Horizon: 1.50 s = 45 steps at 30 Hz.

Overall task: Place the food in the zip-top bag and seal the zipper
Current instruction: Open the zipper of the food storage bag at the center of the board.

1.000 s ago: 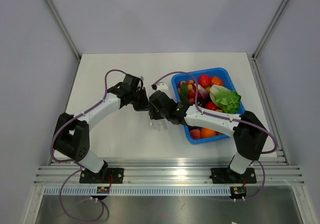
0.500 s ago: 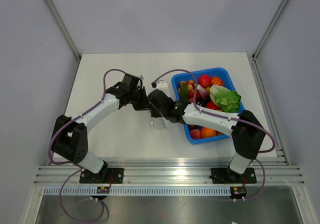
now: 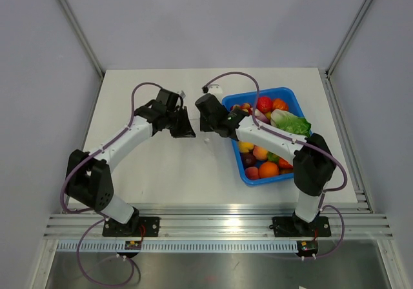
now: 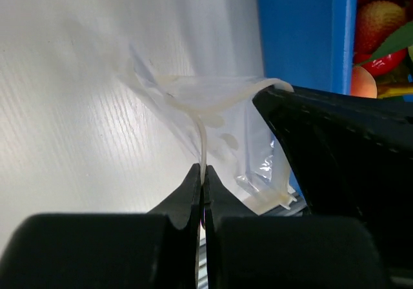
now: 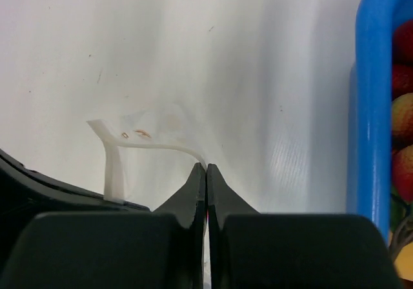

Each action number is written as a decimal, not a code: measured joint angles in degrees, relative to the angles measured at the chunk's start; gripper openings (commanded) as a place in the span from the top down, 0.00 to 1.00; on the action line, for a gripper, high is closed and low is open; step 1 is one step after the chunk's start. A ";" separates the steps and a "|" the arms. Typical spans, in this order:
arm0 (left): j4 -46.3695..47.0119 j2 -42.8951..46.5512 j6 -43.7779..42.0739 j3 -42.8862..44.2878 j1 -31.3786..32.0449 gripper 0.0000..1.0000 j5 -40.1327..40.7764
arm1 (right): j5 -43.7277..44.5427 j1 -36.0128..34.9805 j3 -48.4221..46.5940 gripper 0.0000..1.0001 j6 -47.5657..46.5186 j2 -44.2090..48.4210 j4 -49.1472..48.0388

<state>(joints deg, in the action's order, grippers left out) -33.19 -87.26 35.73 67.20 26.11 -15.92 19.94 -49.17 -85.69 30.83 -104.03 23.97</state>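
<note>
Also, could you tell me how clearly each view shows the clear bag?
Left wrist: zip-top bag sharp, with a glint on its lower folds. Right wrist: only its pale edge stands out against the white table. Top external: evenly lit, bag almost invisible.

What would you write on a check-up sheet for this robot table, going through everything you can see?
Surface: white table, a few small marks.
Job's things: clear zip-top bag held between the arms, looks empty; a small dark fruit lies in the blue tray.
Clutter: toy fruits and a green cabbage fill the tray.
Grippers: left gripper and right gripper are both shut on the bag's edge.
Cables: purple cables loop over both arms.
Surroundings: grey walls, metal rail at the near edge.
</note>
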 measured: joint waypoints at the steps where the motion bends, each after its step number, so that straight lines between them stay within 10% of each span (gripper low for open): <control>1: -1.33 -0.46 -0.55 1.95 -0.13 1.00 0.13 | -0.02 0.24 -0.59 1.00 -0.68 0.00 0.37; 10: -12.68 -5.62 -8.63 26.73 -1.88 1.00 1.33 | 1.05 1.60 -5.31 1.00 -2.12 4.81 0.22; 17: -12.09 -8.52 -10.56 19.34 1.03 0.99 -0.28 | 1.11 2.19 5.46 1.00 4.13 7.43 -5.40; 25: -10.88 -13.22 -10.91 12.11 5.25 0.66 -0.79 | -1.05 2.19 14.80 1.00 9.88 5.40 -5.84; 32: -7.78 -12.17 -9.68 11.34 5.09 0.79 -0.33 | -1.18 2.19 14.80 1.00 11.41 5.40 -8.02; 39: -5.70 -10.14 -8.20 9.01 5.09 0.69 -0.11 | -1.20 2.19 15.15 1.00 12.50 5.51 -9.09; 43: -4.70 -8.35 -6.91 7.32 5.09 1.00 0.20 | -1.27 2.19 16.00 1.00 13.00 5.86 -9.38; 45: -4.09 -8.02 -6.64 7.23 5.09 1.00 0.44 | -1.49 2.19 16.57 1.00 13.33 6.21 -9.42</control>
<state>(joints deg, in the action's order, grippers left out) -37.28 -95.29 29.08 74.43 31.20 -15.49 18.46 -46.98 -69.12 44.16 -97.82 14.55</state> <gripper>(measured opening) 0.022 0.011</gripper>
